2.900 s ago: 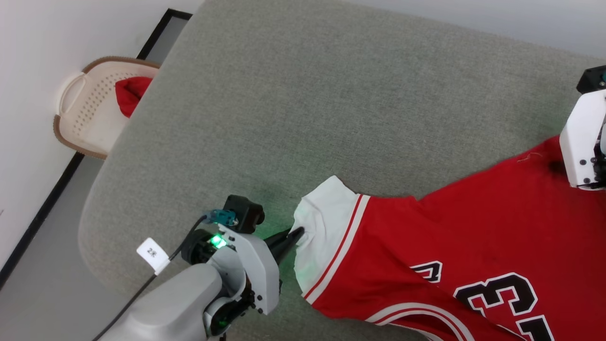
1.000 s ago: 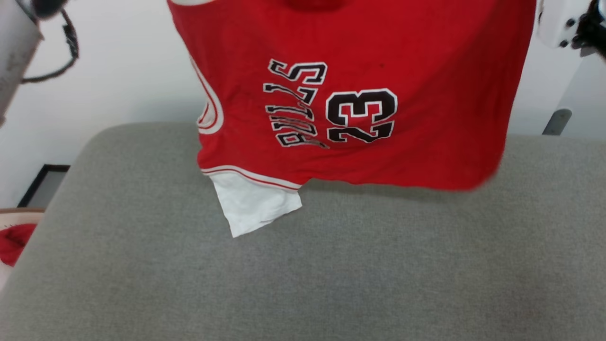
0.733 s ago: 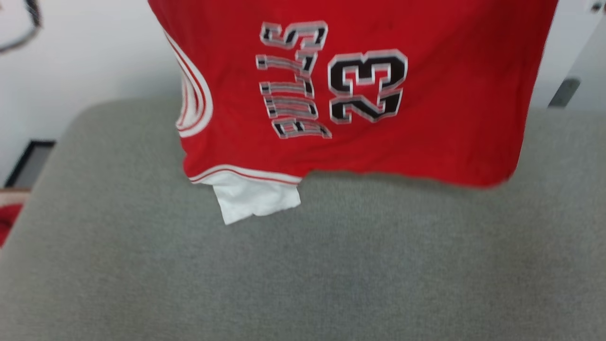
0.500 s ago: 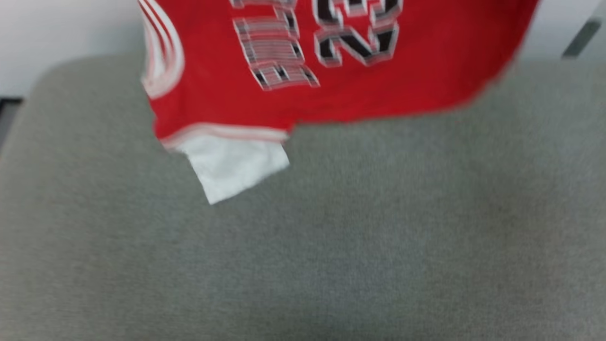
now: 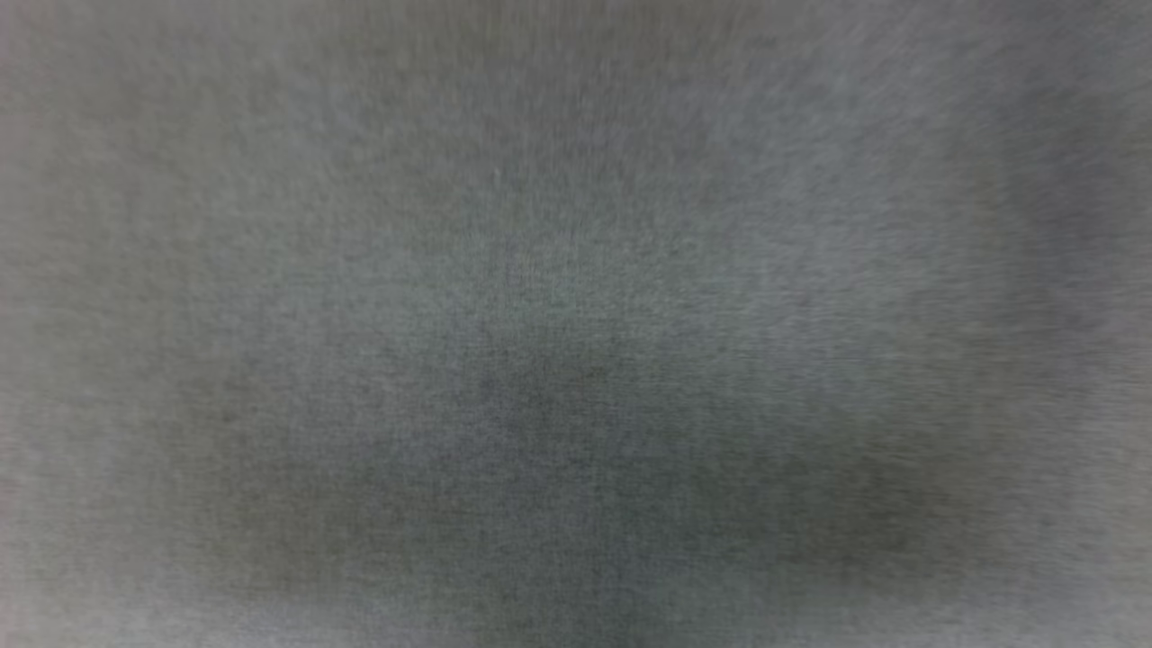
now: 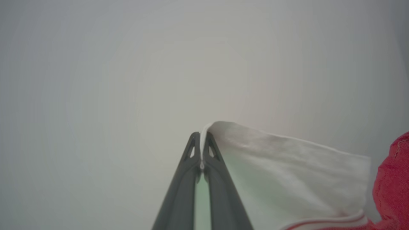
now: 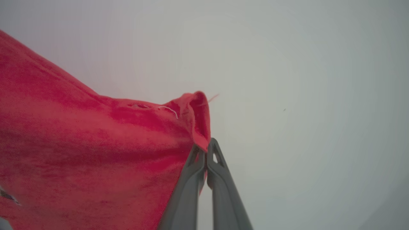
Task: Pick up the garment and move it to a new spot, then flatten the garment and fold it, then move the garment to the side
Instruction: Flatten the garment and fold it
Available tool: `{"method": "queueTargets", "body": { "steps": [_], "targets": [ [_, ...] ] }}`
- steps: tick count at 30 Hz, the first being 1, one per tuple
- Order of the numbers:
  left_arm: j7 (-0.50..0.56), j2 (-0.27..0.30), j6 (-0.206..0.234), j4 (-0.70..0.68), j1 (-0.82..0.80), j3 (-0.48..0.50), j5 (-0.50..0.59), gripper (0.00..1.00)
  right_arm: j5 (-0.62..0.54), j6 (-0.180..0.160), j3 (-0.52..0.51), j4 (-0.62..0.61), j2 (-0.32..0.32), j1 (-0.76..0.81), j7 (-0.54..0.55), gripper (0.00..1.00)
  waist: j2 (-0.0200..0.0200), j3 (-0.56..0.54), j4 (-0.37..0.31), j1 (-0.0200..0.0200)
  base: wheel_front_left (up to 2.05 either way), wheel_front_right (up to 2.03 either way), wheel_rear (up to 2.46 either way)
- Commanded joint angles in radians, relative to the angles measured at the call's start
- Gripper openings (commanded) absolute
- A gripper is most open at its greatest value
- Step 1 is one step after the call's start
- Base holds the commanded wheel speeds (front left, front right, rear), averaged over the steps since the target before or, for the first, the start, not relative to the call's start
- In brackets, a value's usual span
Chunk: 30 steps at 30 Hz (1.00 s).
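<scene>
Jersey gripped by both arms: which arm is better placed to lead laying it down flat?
Right, probably. The right jaws pinch a thick red fold of the jersey; the left jaws hold only the thin edge of its white sleeve.

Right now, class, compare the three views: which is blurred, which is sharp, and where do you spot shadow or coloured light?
Head view: blurred throughout, the grey cloth surface darkening into a shadow low in the middle. Left wrist view: left fingers soft, a green glow tinting the garment's white sleeve. Right wrist view: right fingers soft, the red garment sharper.
</scene>
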Motion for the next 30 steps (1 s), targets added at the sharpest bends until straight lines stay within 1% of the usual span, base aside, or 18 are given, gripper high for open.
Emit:
{"method": "queueTargets", "body": {
  "steps": [1,6,9,12,15,17,19,22,24,27,30],
  "targets": [
    [-0.004,0.012,-0.003,-0.018,0.043,0.028,0.01,0.0,-0.014,-0.001,-0.009,0.017,0.008,0.025,-0.007,0.0,-0.0001,0.183,0.053,0.0,0.0,0.0,0.0],
    [-0.004,0.018,-0.008,-0.107,0.227,0.142,0.058,0.0,-0.027,-0.001,0.007,0.086,0.017,0.083,-0.015,0.0,-0.0001,0.163,0.084,0.0,0.0,0.0,0.0],
    [-0.005,0.018,-0.022,-0.119,0.322,0.173,0.079,0.0,0.002,-0.001,0.042,0.114,0.015,0.121,-0.017,0.0,-0.0001,0.127,0.105,0.0,0.0,0.0,0.0],
    [-0.005,0.007,-0.039,-0.104,0.411,0.167,0.067,0.0,0.054,-0.001,0.081,0.128,-0.005,0.16,-0.017,0.0,-0.0001,0.076,0.121,0.0,0.0,0.0,0.0],
    [0.027,-0.001,-0.049,-0.089,0.476,0.118,0.035,0.0,0.137,-0.001,0.114,0.157,-0.019,0.206,-0.017,0.0,-0.0001,0.011,0.137,0.0,0.0,0.0,0.0],
    [0.061,0.002,-0.052,-0.121,0.534,0.068,-0.002,0.0,0.193,-0.001,0.146,0.176,-0.031,0.249,-0.016,0.0,-0.0001,-0.038,0.146,0.0,0.0,0.0,0.0],
    [0.116,0.032,-0.049,-0.177,0.59,0.013,-0.045,0.0,0.265,-0.001,0.183,0.186,-0.041,0.294,-0.006,0.0,-0.0001,-0.087,0.15,0.0,0.0,0.0,0.0],
    [0.193,0.073,-0.05,-0.263,0.672,-0.052,-0.119,0.0,0.354,-0.001,0.248,0.172,-0.073,0.373,0.005,0.0,-0.0001,-0.164,0.157,0.0,0.0,0.0,0.0],
    [0.246,0.113,-0.05,-0.321,0.731,-0.092,-0.153,0.0,0.416,-0.001,0.29,0.147,-0.096,0.432,0.019,0.0,-0.0001,-0.209,0.157,0.0,0.0,0.0,0.0],
    [0.301,0.174,-0.048,-0.406,0.827,-0.118,-0.2,0.0,0.515,-0.001,0.338,0.09,-0.139,0.52,0.047,0.0,-0.0001,-0.271,0.156,0.0,0.0,0.0,0.0],
    [0.348,0.226,-0.014,-0.515,0.93,-0.133,-0.254,0.0,0.608,-0.001,0.386,0.012,-0.188,0.617,0.087,0.0,-0.0001,-0.321,0.152,0.0,0.0,0.0,0.0]
  ]
}}
